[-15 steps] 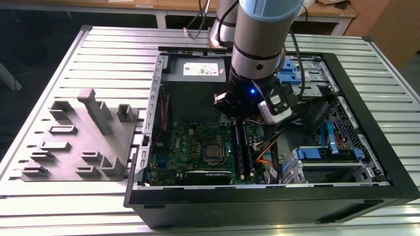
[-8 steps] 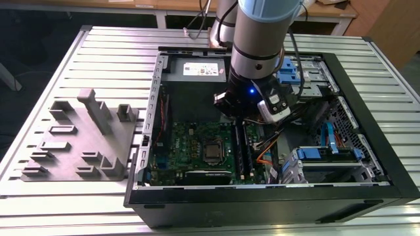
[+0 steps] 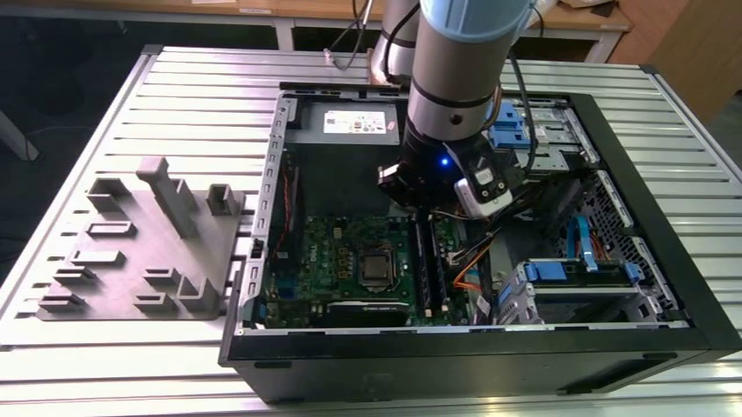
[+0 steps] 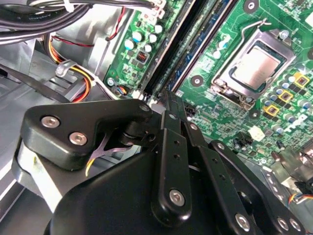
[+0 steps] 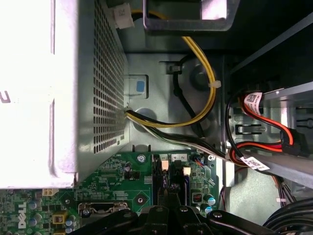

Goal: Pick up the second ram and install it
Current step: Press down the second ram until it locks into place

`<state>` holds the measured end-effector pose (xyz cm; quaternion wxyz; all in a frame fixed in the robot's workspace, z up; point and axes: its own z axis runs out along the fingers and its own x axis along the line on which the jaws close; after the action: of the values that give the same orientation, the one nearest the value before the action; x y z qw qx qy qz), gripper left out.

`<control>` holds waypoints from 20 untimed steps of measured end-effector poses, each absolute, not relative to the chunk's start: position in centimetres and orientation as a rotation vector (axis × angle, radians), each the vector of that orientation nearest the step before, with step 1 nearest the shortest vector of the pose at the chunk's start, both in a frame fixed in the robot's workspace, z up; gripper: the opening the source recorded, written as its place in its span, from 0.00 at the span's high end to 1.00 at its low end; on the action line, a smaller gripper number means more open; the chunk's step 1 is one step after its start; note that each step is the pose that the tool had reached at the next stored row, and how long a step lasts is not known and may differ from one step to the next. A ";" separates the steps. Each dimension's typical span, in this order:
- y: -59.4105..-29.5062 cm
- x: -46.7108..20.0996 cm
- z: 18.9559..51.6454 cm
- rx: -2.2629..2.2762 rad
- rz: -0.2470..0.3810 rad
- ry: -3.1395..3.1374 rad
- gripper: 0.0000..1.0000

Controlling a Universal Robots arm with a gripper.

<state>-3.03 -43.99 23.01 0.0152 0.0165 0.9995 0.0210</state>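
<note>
Checking in from the remote desk. The open black computer case (image 3: 464,352) lies on the slatted metal table (image 3: 197,78). Inside it sit the green motherboard (image 3: 336,252) with its processor socket (image 3: 377,265), the grey power supply (image 3: 311,123) at the far end, blue drive brackets (image 3: 512,130) and a tangle of yellow, red and black cables (image 5: 208,93).

The gripper (image 3: 435,207) is down inside the case at the power-supply end of the memory slots (image 4: 195,44). It's closed rather than spread, but honestly, I can't tell whether it's pinching anything.

The second ram (image 3: 432,261) looks to be the long, narrow dark strip in those slots right under the gripper, beside the socket.

There's a white label (image 3: 361,122) on the power supply and white tags (image 5: 254,164) on the cables, too small to read. The grey slotted block (image 3: 151,252) sits on the table, on the exterior view's left.
</note>
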 end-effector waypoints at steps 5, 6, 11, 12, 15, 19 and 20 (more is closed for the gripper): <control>-44.0 -3.0 23.0 0.051 0.064 3.110 0.93; -44.0 -3.0 22.9 0.051 0.065 3.110 0.93; -44.0 -3.0 22.8 0.051 0.064 3.110 0.93; -44.0 -3.0 22.8 0.051 0.065 3.110 0.93; -44.0 -3.0 22.7 0.051 0.064 3.110 0.93; -44.0 -3.0 22.6 0.051 0.065 3.110 0.93; -44.0 -3.0 22.5 0.051 0.065 3.110 0.93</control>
<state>-3.03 -43.99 22.52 0.0152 0.0165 0.9995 0.0209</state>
